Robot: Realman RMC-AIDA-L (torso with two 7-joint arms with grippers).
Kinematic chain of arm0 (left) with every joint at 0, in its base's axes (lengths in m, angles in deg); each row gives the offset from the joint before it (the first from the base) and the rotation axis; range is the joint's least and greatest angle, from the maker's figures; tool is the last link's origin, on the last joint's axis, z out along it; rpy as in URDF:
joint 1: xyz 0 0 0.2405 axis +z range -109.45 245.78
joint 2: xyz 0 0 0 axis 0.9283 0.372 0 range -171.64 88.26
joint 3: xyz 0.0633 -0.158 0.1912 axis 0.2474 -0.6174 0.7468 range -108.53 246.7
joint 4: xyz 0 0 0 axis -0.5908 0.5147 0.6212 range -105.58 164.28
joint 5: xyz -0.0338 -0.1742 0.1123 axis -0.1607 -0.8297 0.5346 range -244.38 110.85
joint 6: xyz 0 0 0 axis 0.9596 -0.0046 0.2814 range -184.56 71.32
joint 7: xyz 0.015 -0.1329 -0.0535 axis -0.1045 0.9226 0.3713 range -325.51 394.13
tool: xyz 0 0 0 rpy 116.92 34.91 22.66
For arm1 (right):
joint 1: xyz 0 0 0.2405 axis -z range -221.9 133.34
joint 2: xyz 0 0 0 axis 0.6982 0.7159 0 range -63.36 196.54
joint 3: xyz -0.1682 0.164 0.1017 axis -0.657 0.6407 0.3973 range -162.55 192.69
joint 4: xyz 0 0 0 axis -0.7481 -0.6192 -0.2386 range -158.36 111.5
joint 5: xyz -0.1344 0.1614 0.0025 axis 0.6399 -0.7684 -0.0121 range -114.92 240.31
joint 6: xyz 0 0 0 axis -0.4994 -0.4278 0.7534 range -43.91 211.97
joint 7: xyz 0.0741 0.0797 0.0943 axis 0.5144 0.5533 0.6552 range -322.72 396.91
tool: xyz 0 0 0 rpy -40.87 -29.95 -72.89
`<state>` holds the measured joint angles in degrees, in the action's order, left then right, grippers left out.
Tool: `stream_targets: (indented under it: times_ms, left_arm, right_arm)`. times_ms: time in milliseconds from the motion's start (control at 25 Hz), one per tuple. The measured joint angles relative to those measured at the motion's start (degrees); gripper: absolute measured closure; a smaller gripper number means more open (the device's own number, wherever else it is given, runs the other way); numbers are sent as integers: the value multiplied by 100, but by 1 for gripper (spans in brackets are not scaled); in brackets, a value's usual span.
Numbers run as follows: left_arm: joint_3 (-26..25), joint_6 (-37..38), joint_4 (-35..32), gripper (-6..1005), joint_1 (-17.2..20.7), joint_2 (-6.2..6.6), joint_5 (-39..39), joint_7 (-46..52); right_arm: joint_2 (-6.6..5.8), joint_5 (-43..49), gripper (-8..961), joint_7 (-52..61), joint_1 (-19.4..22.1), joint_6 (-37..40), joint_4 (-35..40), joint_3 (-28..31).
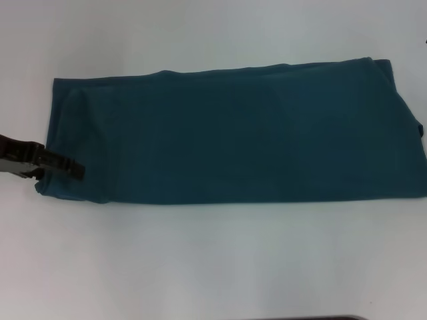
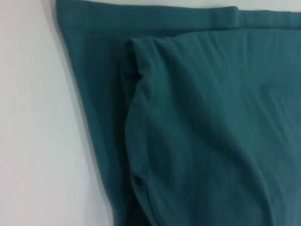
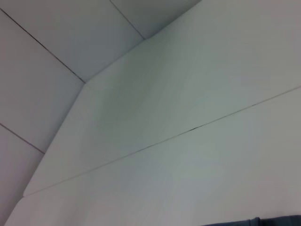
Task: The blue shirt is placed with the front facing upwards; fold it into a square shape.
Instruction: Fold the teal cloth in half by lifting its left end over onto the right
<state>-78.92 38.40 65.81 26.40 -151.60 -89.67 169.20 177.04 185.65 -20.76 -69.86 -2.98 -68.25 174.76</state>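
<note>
**Mia:** Where is the blue shirt (image 1: 233, 133)?

**Ben:** It lies flat on the white table (image 1: 213, 260). It is folded into a long band that runs from the left side to the right side in the head view. Only plain teal cloth shows on top. No letters show.

**Mia:** Is it a neat band?

**Ben:** Mostly. The near edge is straight. The far edge slants up a bit toward the right. The left end is rounder and a little bumpy.

**Mia:** What is the left gripper (image 1: 70, 168) doing?

**Ben:** It comes in from the left edge, low over the table. Its dark tip sits right at the near left corner of the shirt and lies over the cloth there.

**Mia:** Is that claw open or closed?

**Ben:** I cannot tell. The tip is dark and I cannot make out the fingers.

**Mia:** What does the left wrist camera see?

**Ben:** The blue shirt (image 2: 197, 132) up close. One layer lies on top of another, with a rounded fold edge and soft wrinkles. Bare table (image 2: 37, 141) shows beside it.

**Mia:** And the right gripper?

**Ben:** It is not in any picture. The right wrist camera shows pale flat panels and a thin bit of the blue shirt (image 3: 277, 220) at one edge.
</note>
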Motion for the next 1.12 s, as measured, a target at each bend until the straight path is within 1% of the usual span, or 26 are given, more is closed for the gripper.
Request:
stream_targets:
  times_ms: [200, 240, 360, 400, 440, 560, 720, 880, 1120]
  left_arm:
    - [-2, 21, 9, 113, 26, 25, 0, 1]
    - [-9, 27, 31, 113, 68, 57, -1, 18]
    - [-16, 69, 153, 112, 152, 78, 0, 64]
    - [-31, 211, 400, 112, 283, 74, -8, 109]
    - [-36, 266, 479, 112, 323, 69, -12, 119]
    - [-55, 541, 803, 111, 497, 42, -34, 149]
    - [-68, 823, 1025, 110, 685, 17, -60, 151]
    - [-120, 949, 1059, 110, 814, -39, -106, 105]
    - [-142, 927, 862, 111, 815, -172, -258, -1]
  right_arm:
    - [-6, 0, 190, 3, 0, 0, 0, 0]
    - [-6, 0, 190, 3, 0, 0, 0, 0]
    - [-8, 0, 190, 2, 5, 0, 0, 0]
    - [-8, -1, 190, 2, 4, -1, 0, 0]
    - [-8, -2, 190, 1, 1, 0, 0, 0]
    - [-8, -7, 190, 1, -22, 0, 0, 0]
    - [-4, -9, 190, 8, -47, 3, 0, 0]
    - [8, -9, 191, 9, -58, 7, 0, 0]
    - [18, -9, 191, 4, -82, 9, 0, 0]
